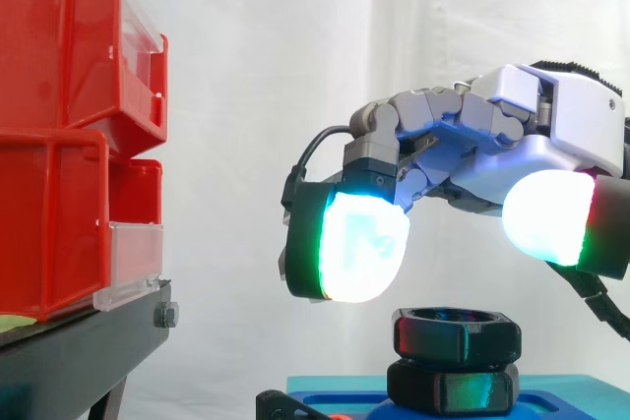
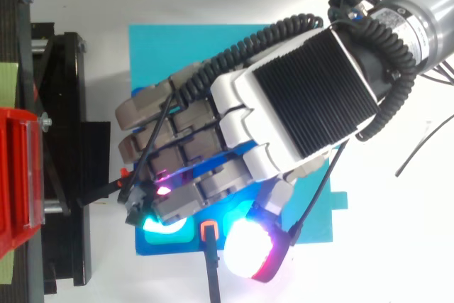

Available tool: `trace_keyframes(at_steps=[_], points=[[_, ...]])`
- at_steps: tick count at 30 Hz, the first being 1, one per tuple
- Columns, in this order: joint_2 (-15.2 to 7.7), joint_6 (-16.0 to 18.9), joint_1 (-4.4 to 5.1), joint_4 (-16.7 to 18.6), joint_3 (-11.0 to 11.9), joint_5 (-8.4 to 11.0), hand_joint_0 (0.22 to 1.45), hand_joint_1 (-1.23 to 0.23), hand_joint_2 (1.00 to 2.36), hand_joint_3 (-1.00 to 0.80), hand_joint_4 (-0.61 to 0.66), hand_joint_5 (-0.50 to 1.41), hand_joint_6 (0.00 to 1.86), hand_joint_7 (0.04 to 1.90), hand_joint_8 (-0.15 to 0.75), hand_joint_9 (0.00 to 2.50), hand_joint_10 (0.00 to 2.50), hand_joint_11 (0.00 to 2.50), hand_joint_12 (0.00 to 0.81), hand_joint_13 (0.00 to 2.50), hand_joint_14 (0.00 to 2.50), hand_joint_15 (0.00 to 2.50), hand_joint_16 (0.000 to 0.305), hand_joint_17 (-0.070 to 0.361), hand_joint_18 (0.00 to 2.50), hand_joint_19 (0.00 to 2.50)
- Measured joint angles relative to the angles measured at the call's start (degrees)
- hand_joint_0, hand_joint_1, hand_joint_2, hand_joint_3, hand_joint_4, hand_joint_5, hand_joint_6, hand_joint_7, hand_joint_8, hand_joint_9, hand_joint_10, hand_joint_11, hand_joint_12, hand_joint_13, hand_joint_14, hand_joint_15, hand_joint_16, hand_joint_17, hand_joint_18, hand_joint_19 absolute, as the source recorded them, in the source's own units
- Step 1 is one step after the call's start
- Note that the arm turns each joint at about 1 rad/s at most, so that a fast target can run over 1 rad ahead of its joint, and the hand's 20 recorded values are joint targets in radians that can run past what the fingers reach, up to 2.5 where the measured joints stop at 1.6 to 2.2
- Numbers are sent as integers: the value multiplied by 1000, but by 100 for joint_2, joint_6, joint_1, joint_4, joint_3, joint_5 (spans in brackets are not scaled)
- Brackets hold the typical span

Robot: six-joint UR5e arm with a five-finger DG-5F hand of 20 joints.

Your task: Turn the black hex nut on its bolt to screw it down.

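Observation:
In the side view the black hex nut (image 1: 456, 331) sits at the top of its bolt, above a second black hex piece (image 1: 453, 388) on the blue base (image 1: 335, 392). My hand (image 1: 551, 135) hovers just above the nut without touching it. Its fingers bend downward, with a green-white glowing pad (image 1: 364, 243) to the nut's left. The thumb pad (image 1: 546, 213) glows white and red above the nut's right side. Nothing is held between them. From above, my hand (image 2: 298, 97) covers the nut on the blue base (image 2: 163, 54).
Red bins (image 1: 59, 135) stack on the black stand (image 1: 79, 351) at the left, close to the base. From above, the stand (image 2: 64, 140) borders the base's left edge. A white curtain hangs behind.

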Motion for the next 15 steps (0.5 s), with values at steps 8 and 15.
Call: trace_keyframes(at_steps=[8,15], points=[[-3,-30,157,-152,-1,197,479,-365,1000,-500,94,-101,601,1143,186,809,15,364,247,707,14,352,30,68,463,325],[-10,-104,221,-250,-7,234,479,-367,1000,-500,94,-99,585,1157,188,811,13,365,246,708,14,352,30,68,460,329]])
